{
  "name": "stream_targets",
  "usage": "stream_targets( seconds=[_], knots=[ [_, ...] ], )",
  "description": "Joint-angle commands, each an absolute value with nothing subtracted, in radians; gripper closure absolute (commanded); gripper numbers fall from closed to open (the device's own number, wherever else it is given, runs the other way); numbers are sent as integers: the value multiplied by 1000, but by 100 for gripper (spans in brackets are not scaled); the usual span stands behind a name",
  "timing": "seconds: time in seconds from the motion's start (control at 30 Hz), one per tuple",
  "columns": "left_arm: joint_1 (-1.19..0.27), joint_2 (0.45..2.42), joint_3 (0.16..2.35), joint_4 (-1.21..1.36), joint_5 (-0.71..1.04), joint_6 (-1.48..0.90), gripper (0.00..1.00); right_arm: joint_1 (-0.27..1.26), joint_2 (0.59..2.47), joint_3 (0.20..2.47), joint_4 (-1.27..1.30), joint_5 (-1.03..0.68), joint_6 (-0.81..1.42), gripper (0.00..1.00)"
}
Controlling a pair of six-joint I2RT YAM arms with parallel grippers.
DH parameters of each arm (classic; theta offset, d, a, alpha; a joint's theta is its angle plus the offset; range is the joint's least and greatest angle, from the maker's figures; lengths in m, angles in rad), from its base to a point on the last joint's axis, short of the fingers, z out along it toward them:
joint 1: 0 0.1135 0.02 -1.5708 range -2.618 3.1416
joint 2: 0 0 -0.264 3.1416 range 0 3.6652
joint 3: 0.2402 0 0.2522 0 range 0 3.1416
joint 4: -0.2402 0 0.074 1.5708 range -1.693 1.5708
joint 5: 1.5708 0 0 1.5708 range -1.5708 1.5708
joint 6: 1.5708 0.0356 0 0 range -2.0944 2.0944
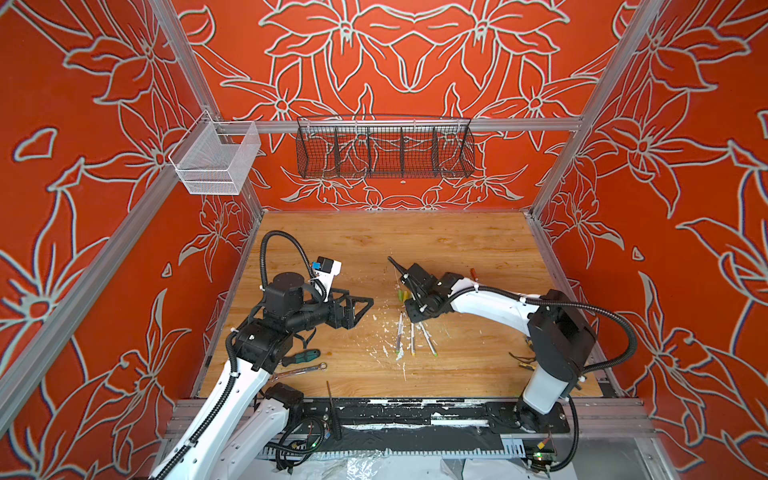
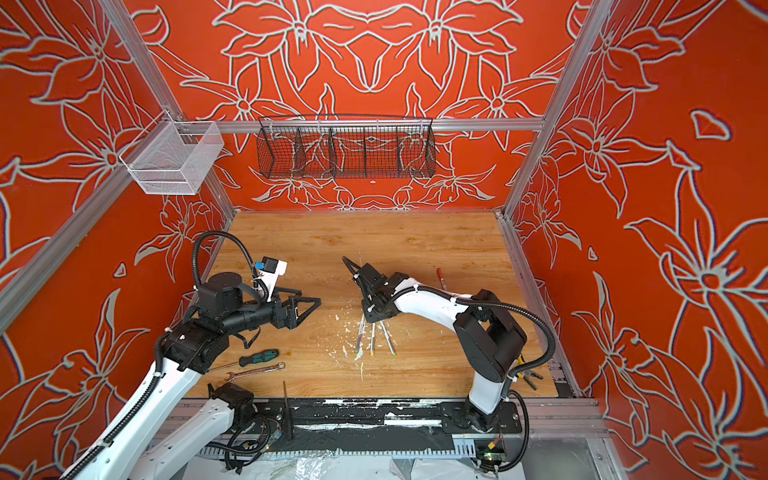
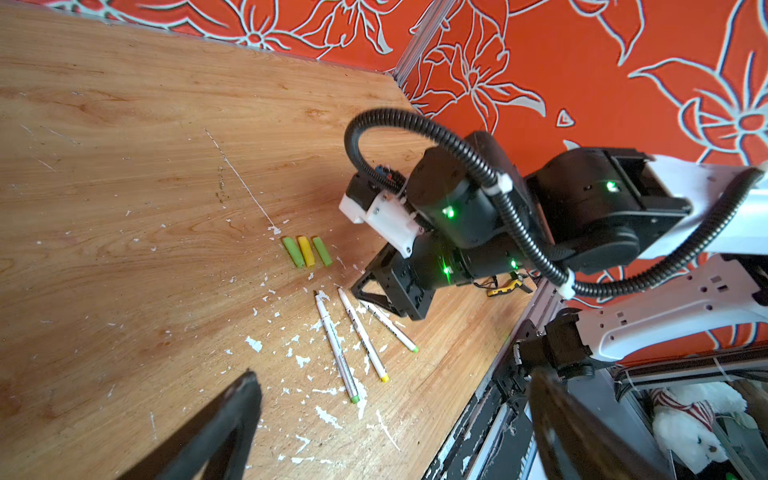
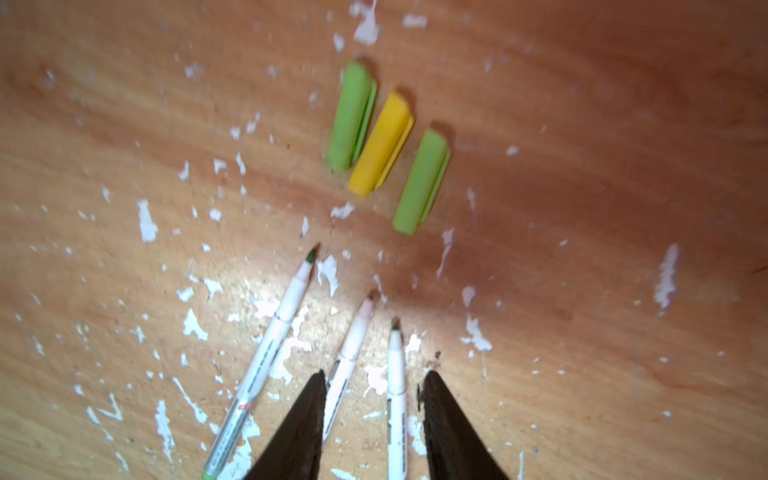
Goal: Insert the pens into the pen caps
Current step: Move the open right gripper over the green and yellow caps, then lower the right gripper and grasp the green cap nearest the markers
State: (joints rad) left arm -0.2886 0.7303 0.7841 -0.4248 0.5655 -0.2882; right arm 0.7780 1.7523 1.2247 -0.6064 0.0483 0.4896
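Note:
Three white pens lie fanned out on the wooden table: a green-ended pen (image 4: 272, 332), a middle pen (image 4: 353, 336) and another pen (image 4: 395, 374); in both top views they show just in front of the right wrist (image 1: 412, 338) (image 2: 372, 338). Beyond their tips lie three pen caps in a row: green cap (image 4: 351, 116), yellow cap (image 4: 380, 149), green cap (image 4: 420, 187). My right gripper (image 4: 374, 374) hovers open over two of the pens, holding nothing. A tool with an orange-red handle lies behind the right arm. My left gripper (image 1: 368, 304) stands wide open and empty, left of the pens.
A green-handled screwdriver (image 1: 301, 357) and a silver wrench (image 1: 301, 371) lie front left. Pliers (image 2: 525, 374) sit by the right arm's base. A black wire basket (image 1: 384, 149) and a white mesh basket (image 1: 216, 160) hang on the walls. White flecks litter the table.

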Motion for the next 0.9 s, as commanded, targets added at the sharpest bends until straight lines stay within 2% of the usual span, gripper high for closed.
stream_targets(
  seconds=[0.0, 0.43, 0.87],
  knots=[
    [-285, 714, 782, -421, 566, -275, 3, 737, 1801, 1286, -644, 85, 476, 59],
    [-286, 689, 782, -428, 544, -265, 3, 673, 1973, 1438, -623, 20, 454, 65],
    [-285, 689, 782, -425, 545, -263, 3, 673, 2039, 1469, -625, 6, 441, 71]
  ],
)
